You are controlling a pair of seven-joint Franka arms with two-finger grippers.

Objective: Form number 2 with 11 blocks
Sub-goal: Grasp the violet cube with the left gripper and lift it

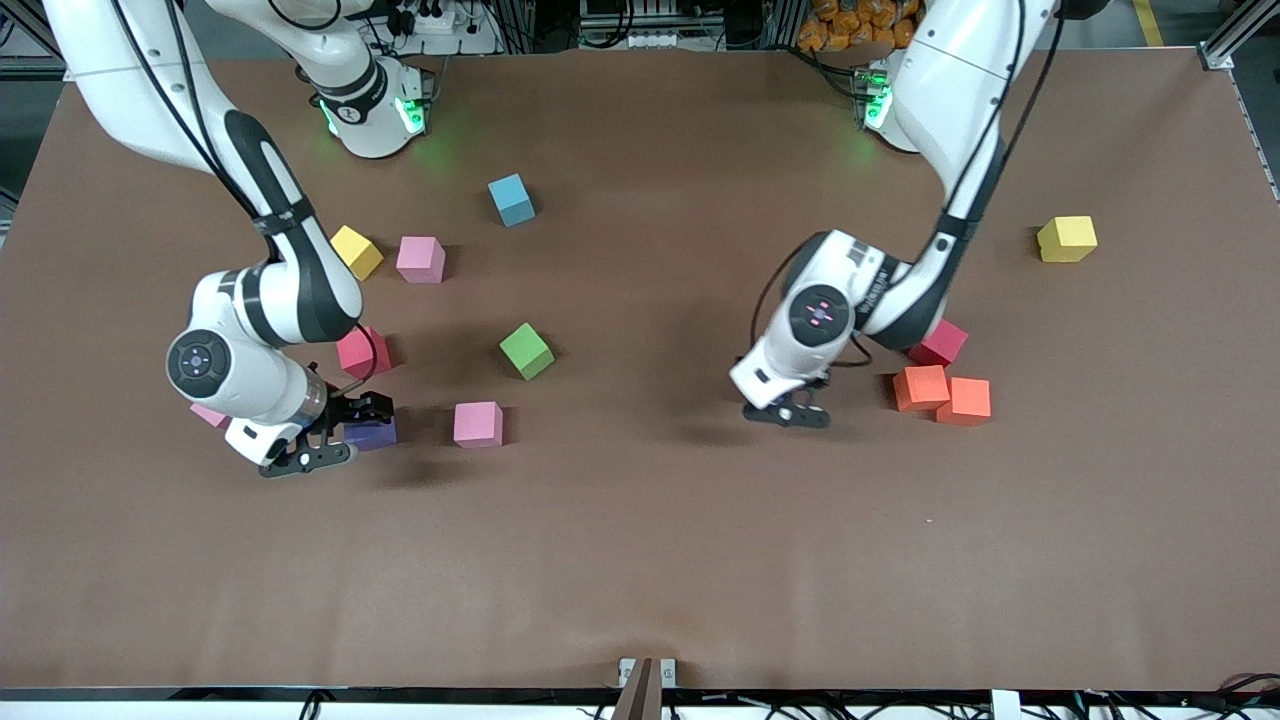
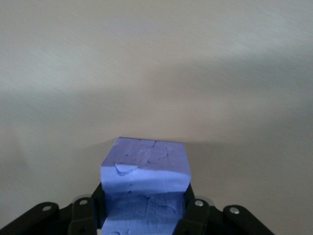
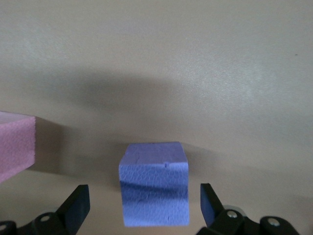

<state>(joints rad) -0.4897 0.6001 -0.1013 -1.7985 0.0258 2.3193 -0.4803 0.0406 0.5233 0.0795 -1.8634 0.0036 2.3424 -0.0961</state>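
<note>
**A:** Start nearest the camera. What's on that stretch of desk (image 1: pixel 640 580)?

**B:** Nothing, and no number 2 anywhere. I'd judge we're at the very first step, gathering blocks.

**A:** And the arms?

**B:** The left is low over the desk, the right still higher above it. The left end effector (image 2: pixel 144 205) is clenched on a purple block (image 2: pixel 146 169), with a finger pressed against each side. It sits toward the left arm's end, just beside the 2 orange blocks (image 1: pixel 942 393). The right end effector (image 3: pixel 144 196) is released, its fingers standing open above a second purple block (image 3: pixel 154 188), toward the right arm's end.

**A:** Anything close to that one?

**B:** A pink block (image 1: pixel 477 423) just beside it. Farther from the camera are a green block (image 1: pixel 526 350) and a red block (image 1: pixel 362 352). Farther again are another pink block (image 1: pixel 420 259) touching or nearly touching a yellow block (image 1: pixel 356 251), then a light blue block (image 1: pixel 511 199).

**A:** Next move?

**B:** I'd say the left arm lifts straight up, clear of the orange pair, and sets its cube down squarely on the bare desk. The right needs to come down and close centred on its cube without nudging the pink neighbour.
</note>
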